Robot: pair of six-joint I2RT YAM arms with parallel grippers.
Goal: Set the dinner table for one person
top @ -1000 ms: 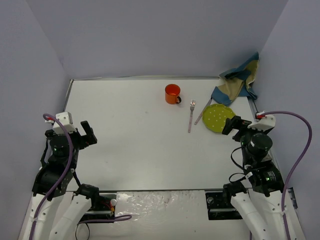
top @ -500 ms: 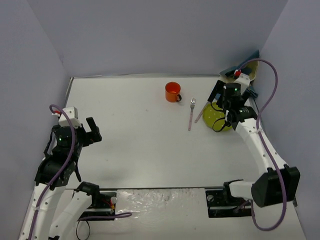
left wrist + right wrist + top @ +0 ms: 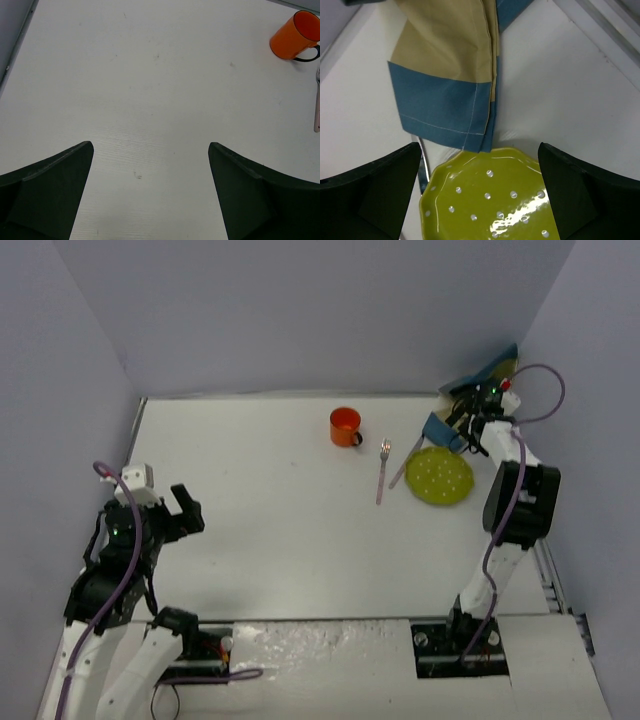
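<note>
One white rectangular tabletop (image 3: 270,510), one round orange mug (image 3: 345,427), one yellow-green dotted plate (image 3: 440,478), one blue-and-tan cloth placemat (image 3: 445,65), one pink-handled metal fork (image 3: 381,475), one other slim utensil (image 3: 404,468).

The left wrist view's edge cuts off the fork (image 3: 317,110); the right's bottom edge crops the green plate (image 3: 490,195)
</note>
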